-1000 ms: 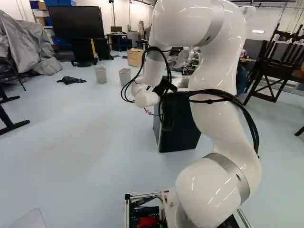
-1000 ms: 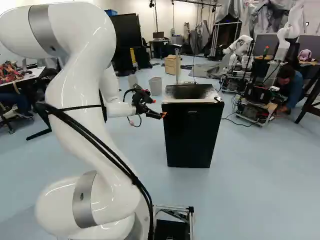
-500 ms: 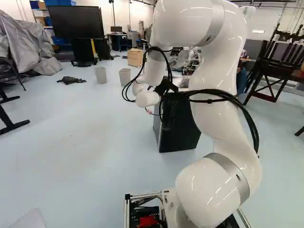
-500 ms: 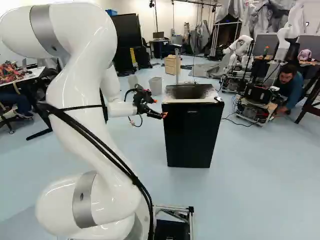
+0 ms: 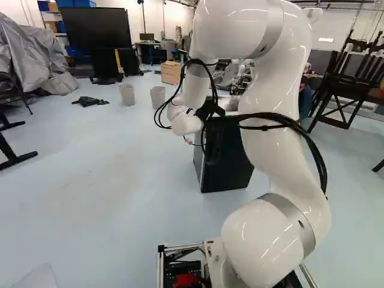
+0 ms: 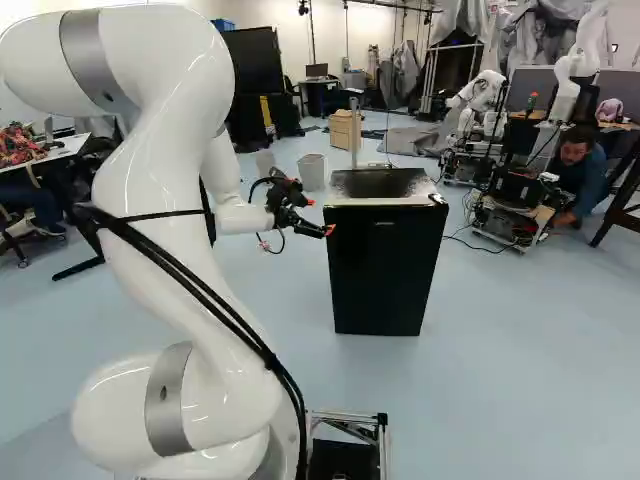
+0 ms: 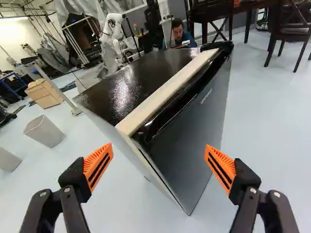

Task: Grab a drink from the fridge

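Black fridge [image 6: 380, 183], door [image 6: 385, 275] seemingly closed, is placed just ahead of the widely parted fingers [image 7: 223, 170], by which nothing is held. No drink is visible; storage inside is presumed. Only positioning is judged complete; opening, grasping and removal are left.

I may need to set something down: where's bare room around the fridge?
Bare: top of the fridge; floor before its door; floor between it and the black cloth. Crowded: beyond it, with bins and wooden box; at its front corner, where the open pincer hovers.
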